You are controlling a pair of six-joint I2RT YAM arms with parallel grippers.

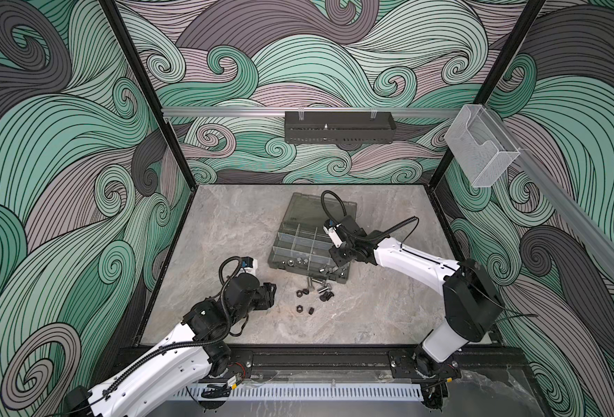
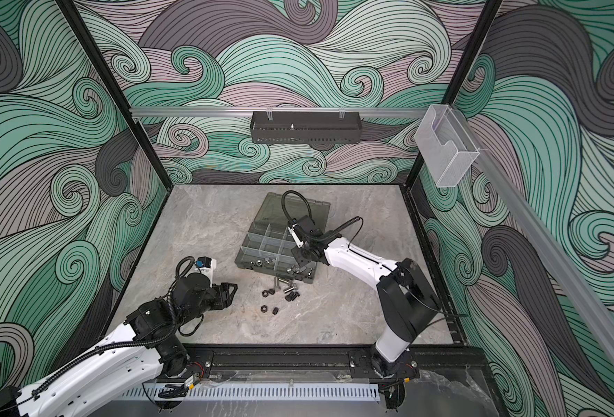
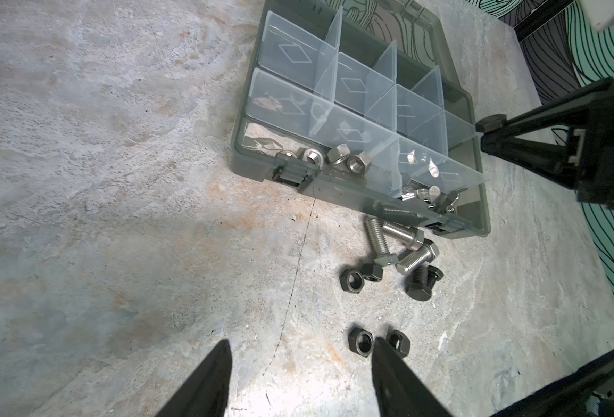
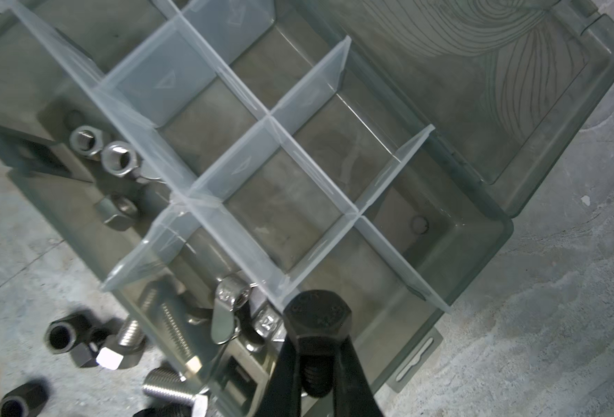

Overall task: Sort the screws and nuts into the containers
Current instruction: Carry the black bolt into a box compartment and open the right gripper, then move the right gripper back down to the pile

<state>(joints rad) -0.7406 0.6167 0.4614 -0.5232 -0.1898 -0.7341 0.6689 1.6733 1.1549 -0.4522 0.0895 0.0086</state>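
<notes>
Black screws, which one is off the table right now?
The black screw pinched in the right claw over the organiser case; the other black screws lie on the table.

The organiser case [image 3: 341, 187] is smoky translucent plastic with frosted dividers [image 3: 329, 47]. The silver screws [image 3: 377, 238] gleam as threaded metal; black nuts [image 3: 360, 341] look matt. The surface [image 3: 100, 216] resembles mottled stone.

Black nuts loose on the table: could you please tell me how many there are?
4 black nuts: one and its neighbour beside the silver screws; two nearer the left gripper, one clear, one partly behind a finger. More may be hidden.
</notes>
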